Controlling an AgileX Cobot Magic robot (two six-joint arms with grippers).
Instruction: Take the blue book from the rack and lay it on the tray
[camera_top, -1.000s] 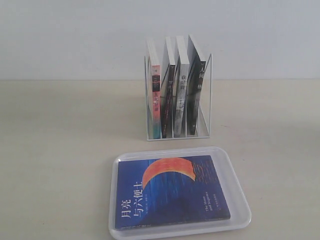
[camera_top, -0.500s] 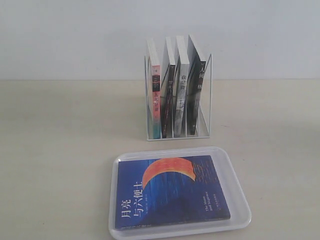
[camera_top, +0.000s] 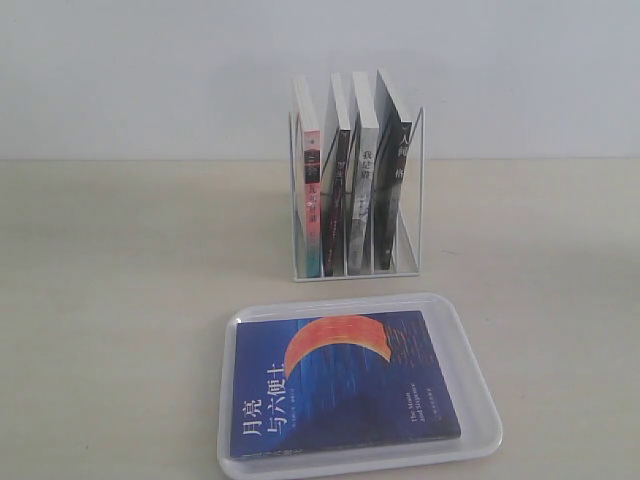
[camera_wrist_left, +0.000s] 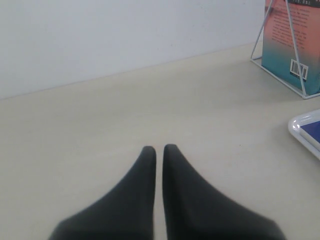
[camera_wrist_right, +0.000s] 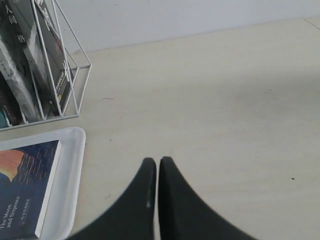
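Note:
The blue book (camera_top: 340, 385) with its orange-red crescent lies flat, cover up, inside the white tray (camera_top: 484, 400) near the table's front edge. Behind it stands the white wire rack (camera_top: 414, 190), holding several upright books. Neither gripper shows in the exterior view. In the left wrist view my left gripper (camera_wrist_left: 158, 148) is shut over bare table, with nothing between its jaws, and the tray's corner (camera_wrist_left: 302, 131) and the rack (camera_wrist_left: 295, 50) lie off to one side. My right gripper (camera_wrist_right: 158, 161) is also shut and empty, beside the tray (camera_wrist_right: 70, 175) and blue book (camera_wrist_right: 22, 185).
Several books stay in the rack: a pink-and-teal-spined one (camera_top: 312, 200) at the left and black-spined ones (camera_top: 388, 195) to its right. A white wall rises behind the beige table (camera_top: 120, 300).

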